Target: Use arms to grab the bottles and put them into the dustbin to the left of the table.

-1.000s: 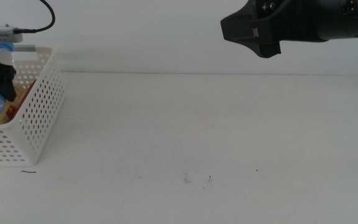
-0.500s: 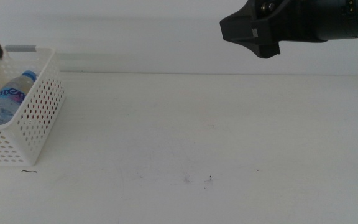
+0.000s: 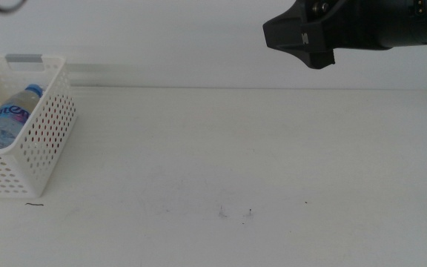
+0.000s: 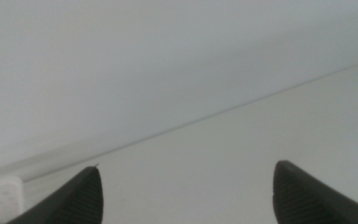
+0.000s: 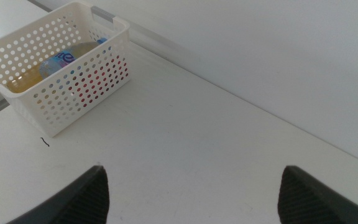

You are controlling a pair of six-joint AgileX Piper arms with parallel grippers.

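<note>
The dustbin (image 3: 43, 130) is a white perforated basket at the table's left edge, also in the right wrist view (image 5: 95, 46). Inside it the clear water bottle (image 3: 10, 122) (image 5: 64, 57) lies slanted with its blue cap up. The yellow tea bottle (image 5: 27, 79) rests beside it, and the red can (image 5: 95, 84) shows through the holes. My left gripper (image 4: 188, 196) is open and empty, out of the middle view. Only its cable loop (image 3: 6, 6) shows there. My right gripper (image 5: 197, 199) is open and empty, high on the right arm (image 3: 325, 33) over the table's far right.
The white table (image 3: 236, 163) carries only a few dark specks (image 3: 249, 213) near the front and a short dark mark (image 3: 34, 205) by the basket. A pale wall runs behind the table's far edge.
The left gripper let go of the water bottle in the dustbin and rose out of the middle view. The bottle now lies in the basket. The right arm has not moved.
</note>
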